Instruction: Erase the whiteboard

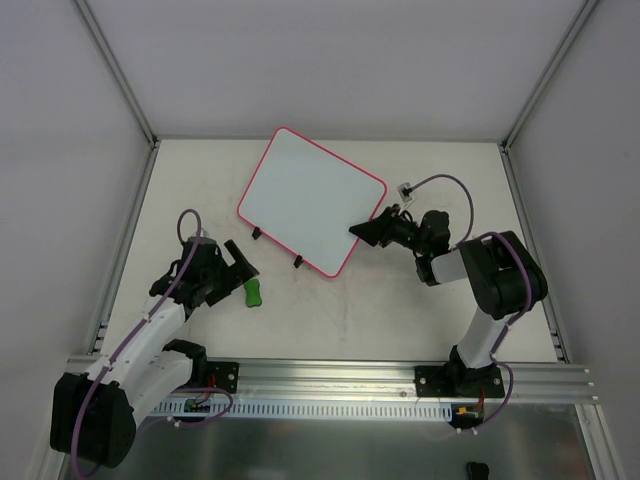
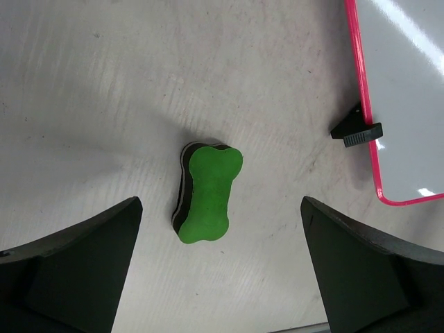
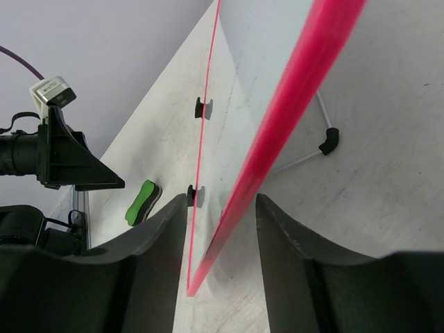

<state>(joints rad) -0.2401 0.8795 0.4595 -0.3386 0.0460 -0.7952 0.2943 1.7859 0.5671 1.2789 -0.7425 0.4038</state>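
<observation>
Two grippers are standing open before you: the left gripper (image 2: 220,202) is hovering wide over the green eraser (image 2: 208,194) on the table (image 1: 400,310), while the right gripper (image 3: 222,202) is loosely straddling the red edge of the whiteboard (image 1: 310,195), which is propped up askew mid-table.

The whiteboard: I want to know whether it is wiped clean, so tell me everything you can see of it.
The whiteboard is a flat white rectangle with rounded corners and a thin pink-red rim, glossy like plastic. Its face shows no writing. Two small black clips sit on its near edge. It is propped up on the table, turned at an angle, toward the back. The right gripper has its jaws either side of the rim at the board's right side, with gaps showing.
</observation>
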